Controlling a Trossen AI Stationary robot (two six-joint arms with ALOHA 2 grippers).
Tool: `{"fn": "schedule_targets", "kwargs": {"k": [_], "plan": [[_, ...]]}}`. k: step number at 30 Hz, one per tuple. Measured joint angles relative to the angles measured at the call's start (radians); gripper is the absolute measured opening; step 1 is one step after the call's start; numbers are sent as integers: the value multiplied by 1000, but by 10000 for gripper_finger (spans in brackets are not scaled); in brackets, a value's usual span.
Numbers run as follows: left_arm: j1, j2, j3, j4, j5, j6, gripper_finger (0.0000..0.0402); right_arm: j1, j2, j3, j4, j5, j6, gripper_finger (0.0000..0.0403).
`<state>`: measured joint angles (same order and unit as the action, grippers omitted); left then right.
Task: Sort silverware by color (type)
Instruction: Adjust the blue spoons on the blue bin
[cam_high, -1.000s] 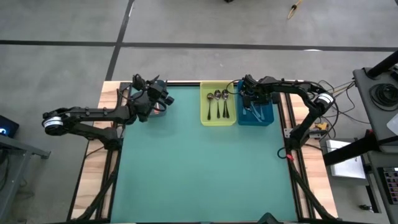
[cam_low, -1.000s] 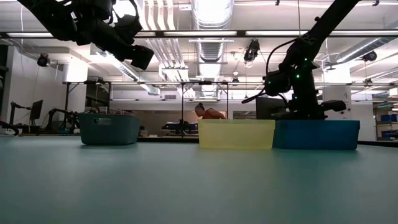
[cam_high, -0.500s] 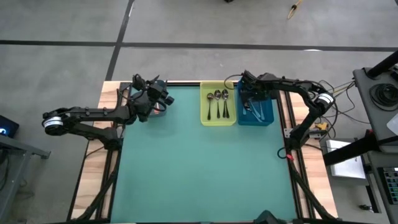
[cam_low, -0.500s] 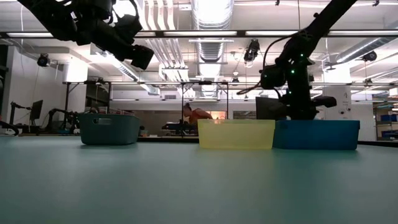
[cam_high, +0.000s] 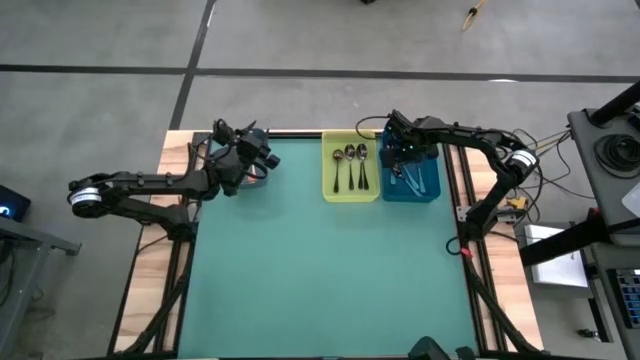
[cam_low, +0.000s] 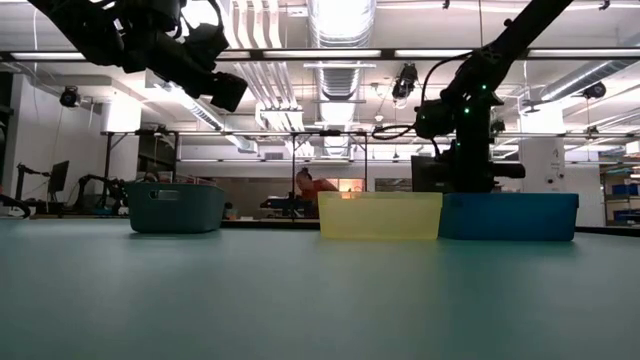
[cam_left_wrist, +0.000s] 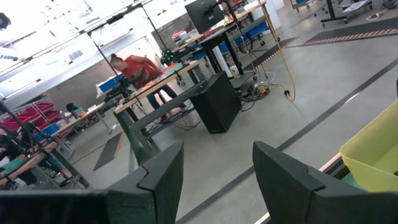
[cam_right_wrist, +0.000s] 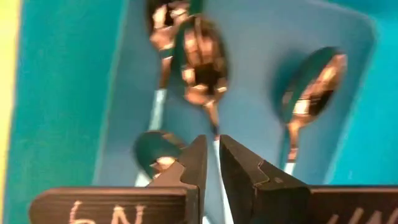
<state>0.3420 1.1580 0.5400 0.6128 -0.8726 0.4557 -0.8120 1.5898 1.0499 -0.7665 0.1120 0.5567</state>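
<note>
Right gripper (cam_right_wrist: 210, 163) has lifted over the blue bin (cam_high: 428, 186), jaws nearly closed, empty; spoon (cam_right_wrist: 202, 62) dropped; next fetch another.

Left gripper (cam_left_wrist: 211, 180) waits, jaws open.

A robotics lab or workshop: bare concrete floor (cam_high: 300, 40), exposed ducts (cam_low: 340, 25) and strip lights overhead, workbenches (cam_left_wrist: 155, 87) loaded with monitors (cam_left_wrist: 205, 12) and bins, cables (cam_left_wrist: 273, 87) trailing across the floor, and a person (cam_left_wrist: 140, 68) bent over a bench.

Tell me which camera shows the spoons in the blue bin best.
The right wrist view: the spoons fill the picture inside the blue bin. The high view shows them as tiny pale streaks; the low view shows only the bin's wall; the left wrist view shows neither.
</note>
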Motion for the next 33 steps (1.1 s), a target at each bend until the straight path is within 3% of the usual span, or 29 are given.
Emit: {"fn": "schedule_targets", "kwargs": {"k": [7,13,23,33], "plan": [[0,0,0,0,0,0,174,12,2,-4,16,-52,-85,62],[0,0,0,0,1,0,174,11,18,-4,47,-9,-52,70],[0,0,0,0,1,0,174,6,60,-5,44,20,-60,119],[0,0,0,0,1,0,174,-28,64,-6,43,21,-60,104]]}}
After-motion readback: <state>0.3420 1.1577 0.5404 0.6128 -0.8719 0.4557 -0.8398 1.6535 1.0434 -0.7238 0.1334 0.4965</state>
